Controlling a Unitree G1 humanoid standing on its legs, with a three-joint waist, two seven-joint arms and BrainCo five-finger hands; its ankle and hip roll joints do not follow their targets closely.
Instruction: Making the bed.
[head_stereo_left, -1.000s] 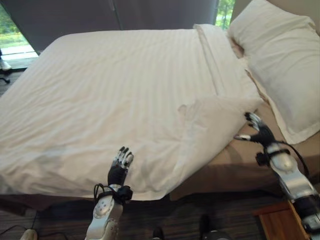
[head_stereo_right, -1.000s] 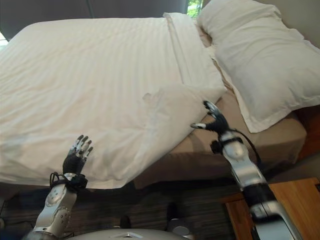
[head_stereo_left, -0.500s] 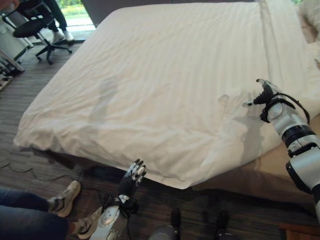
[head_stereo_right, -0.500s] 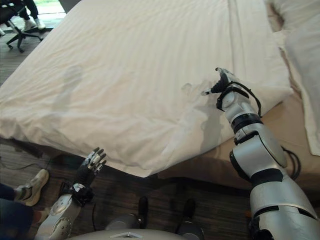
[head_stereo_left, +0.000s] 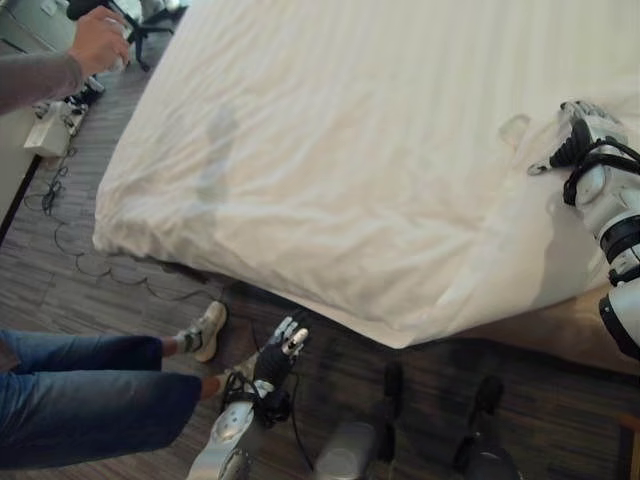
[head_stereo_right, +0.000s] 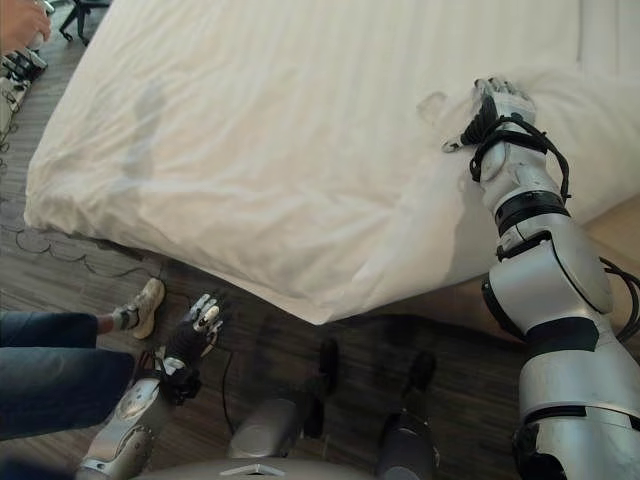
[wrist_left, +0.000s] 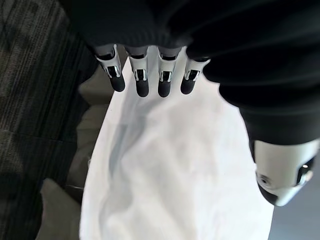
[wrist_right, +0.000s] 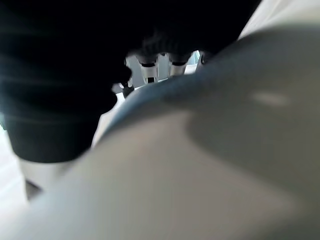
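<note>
A white striped duvet (head_stereo_left: 340, 150) covers the bed, and its near corner (head_stereo_left: 400, 335) hangs over the side. At the right a corner of the duvet is folded back into a raised ridge (head_stereo_right: 560, 130). My right hand (head_stereo_right: 497, 105) lies on that ridge, fingers stretched over the cloth and thumb sticking out sideways; in the right wrist view a fold of cloth (wrist_right: 215, 150) rises in front of its fingers (wrist_right: 150, 70). My left hand (head_stereo_left: 280, 348) hangs low over the dark floor, just short of the duvet's edge, open and holding nothing, fingers (wrist_left: 142, 80) straight toward the duvet (wrist_left: 175, 175).
A person sits at the left, with legs in jeans (head_stereo_left: 90, 390) and shoes (head_stereo_left: 205, 330) close to my left hand. The person's raised hand (head_stereo_left: 98, 40) shows at the far left. Cables (head_stereo_left: 75, 255) lie on the floor by the bed. The tan mattress sheet (head_stereo_left: 590, 325) shows under the folded corner.
The camera has swung left and down, bringing the person's legs into view. My right hand went from the bed's edge down onto the folded duvet corner. My left hand stays open, now over the floor.
</note>
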